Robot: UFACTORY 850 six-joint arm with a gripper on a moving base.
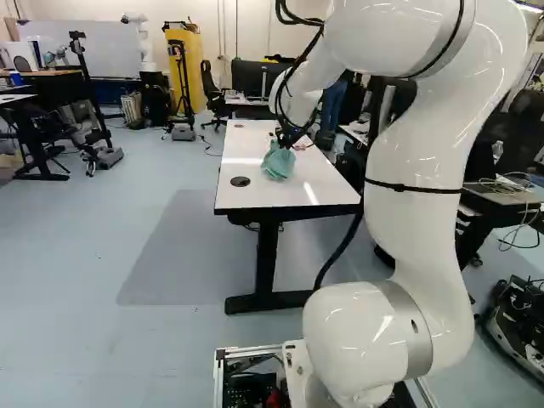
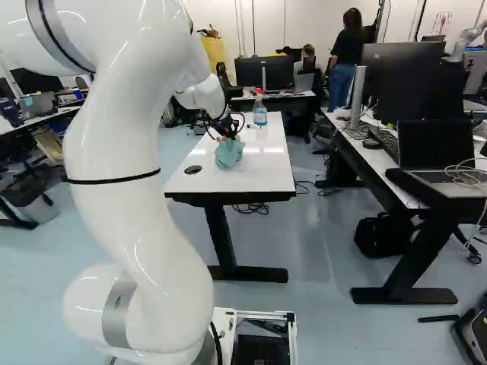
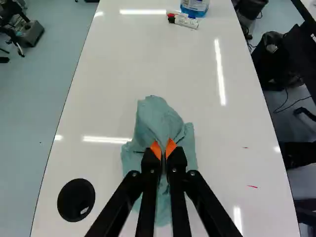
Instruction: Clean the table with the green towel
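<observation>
Two fingers of my gripper [image 2: 230, 138] pinch a raised fold of the green towel [image 3: 159, 121]; the orange pads [image 3: 156, 149] stand close together with cloth between them. The towel is bunched, its peak just ahead of the fingertips and its looser folds spreading on both sides and beneath them. Lower folds lie on the white table [image 3: 118, 64], in the half nearer my base.

Surface notes, wrist view: a black round disc [image 3: 76, 200] sits in the tabletop on one side of the towel, apart from it. On the opposite side of the towel are two small red marks [image 3: 252, 186], also apart from the cloth. Well ahead of the gripper stands an upright spray bottle [image 2: 260, 114] with blue liquid and a red-and-white head; markers [image 3: 183, 20] lie just beside its foot, one with a red cap.

Surroundings: my arm reaches forward over the table in both base views. At the right of the right base view, an open laptop [image 2: 437, 156] rests on a separate desk [image 2: 371, 157]. Toward the back of the left base view, another robot [image 1: 144, 42] stands near a yellow panel [image 1: 192, 64].
</observation>
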